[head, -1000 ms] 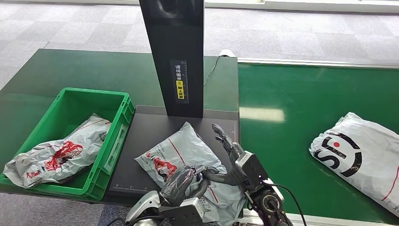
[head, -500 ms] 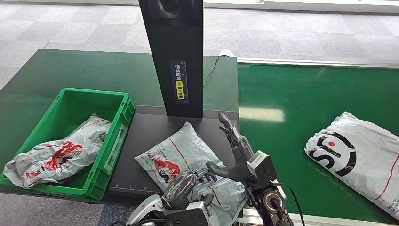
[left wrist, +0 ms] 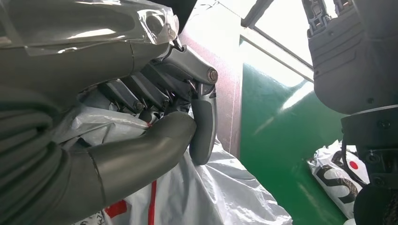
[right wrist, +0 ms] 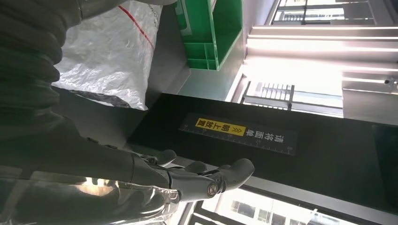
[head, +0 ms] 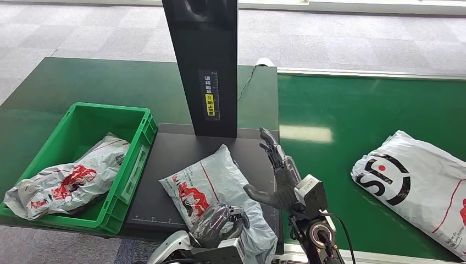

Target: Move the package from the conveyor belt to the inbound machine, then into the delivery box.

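Fig.: grey package (head: 211, 184) on inbound machine (head: 170, 165) platform, near its front edge.
L robot hand (head: 220, 219) clamped on package's front edge; R robot hand (head: 277, 173) fingers apart, holding nothing, just beside package.

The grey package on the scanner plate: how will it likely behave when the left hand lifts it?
The grey package is a crinkled poly mailer, so probably floppy and likely to sag from the left hand. Its glossy film looks slippery. It lies fairly flat, suggesting light, soft contents, unlikely to roll.

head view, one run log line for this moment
package: on inbound machine | left hand: grips package | right hand: open, beside it | delivery box: not yet
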{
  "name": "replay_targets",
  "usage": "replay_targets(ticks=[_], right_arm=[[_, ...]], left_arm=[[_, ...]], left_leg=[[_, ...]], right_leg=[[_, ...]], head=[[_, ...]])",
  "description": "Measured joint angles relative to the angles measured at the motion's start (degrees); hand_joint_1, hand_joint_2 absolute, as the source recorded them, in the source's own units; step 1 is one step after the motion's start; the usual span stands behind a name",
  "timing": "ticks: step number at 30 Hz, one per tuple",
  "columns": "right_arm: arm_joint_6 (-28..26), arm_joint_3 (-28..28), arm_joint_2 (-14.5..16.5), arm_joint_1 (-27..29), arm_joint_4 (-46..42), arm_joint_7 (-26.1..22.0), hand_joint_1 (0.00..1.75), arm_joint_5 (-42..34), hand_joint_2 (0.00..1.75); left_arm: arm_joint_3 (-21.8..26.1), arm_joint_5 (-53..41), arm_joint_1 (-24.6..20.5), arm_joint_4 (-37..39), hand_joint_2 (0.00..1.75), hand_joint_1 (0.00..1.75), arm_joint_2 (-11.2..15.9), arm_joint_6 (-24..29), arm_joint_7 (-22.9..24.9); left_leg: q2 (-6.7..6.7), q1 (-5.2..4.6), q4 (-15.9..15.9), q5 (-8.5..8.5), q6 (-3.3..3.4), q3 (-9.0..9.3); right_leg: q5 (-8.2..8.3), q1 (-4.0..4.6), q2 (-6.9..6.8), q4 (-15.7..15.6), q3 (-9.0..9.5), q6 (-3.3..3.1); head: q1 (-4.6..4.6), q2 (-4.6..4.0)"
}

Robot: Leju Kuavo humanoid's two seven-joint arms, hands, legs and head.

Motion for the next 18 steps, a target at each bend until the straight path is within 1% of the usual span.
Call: replay_targets(ticks=[7, 8, 11, 12, 16, 18], right_arm=[[0.0, -0.3, 0.1, 0.0, 0.0, 0.0, 0.0, -0.1, 1.75], [0.0, -0.3, 0.2, 0.1, -0.1, 0.0, 0.0, -0.2, 1.75], [0.0, -0.4, 0.2, 0.2, -0.3, 0.0, 0.0, -0.2, 1.75], [0.0, -0.4, 0.2, 0.3, -0.3, 0.0, 0.0, -0.2, 1.75], [-0.1, -0.5, 0.2, 0.3, -0.4, 0.1, 0.0, -0.3, 1.75], [-0.2, -0.5, 0.2, 0.4, -0.4, 0.4, 0.0, -0.2, 1.75]], left_arm=[[0.0, 0.0, 0.1, 0.0, 1.75, 1.74, 0.0, 0.0, 0.0], [0.0, 0.0, 0.1, 0.0, 1.75, 1.4, 0.0, 0.0, 0.0], [0.0, 0.0, 0.1, 0.0, 1.75, 0.1, 0.1, -0.4, 0.0], [0.0, -0.1, 0.1, 0.1, 1.75, 0.0, 0.1, -0.7, 0.0], [-0.1, -1.0, 0.1, 0.6, 1.75, 1.75, 0.2, -1.8, 0.8], [-0.2, -1.8, 0.1, 1.0, 1.75, 1.75, 0.2, -2.5, 1.5]], left_leg=[[0.0, 0.0, 0.0, 0.0, 0.0, 0.0], [0.0, 0.0, 0.0, 0.0, 0.0, 0.0], [0.0, 0.0, 0.0, 0.0, 0.0, 0.0], [0.0, 0.0, 0.0, 0.0, 0.0, 0.0], [0.0, 0.0, 0.0, 0.0, 0.0, 0.0], [0.0, 0.0, 0.0, 0.0, 0.0, 0.01]], right_leg=[[0.0, 0.0, 0.0, 0.0, 0.0, 0.0], [0.0, 0.0, 0.0, 0.0, 0.0, 0.0], [0.0, 0.0, 0.0, 0.0, 0.0, 0.0], [0.0, 0.0, 0.0, 0.0, 0.0, 0.0], [0.0, 0.0, 0.0, 0.0, 0.0, 0.0], [0.0, 0.0, 0.0, 0.0, 0.0, 0.0]], head=[[0.01, 0.0], [0.01, 0.0], [0.01, 0.0], [0.01, 0.0], [0.01, 0.0], [0.01, 0.0]])
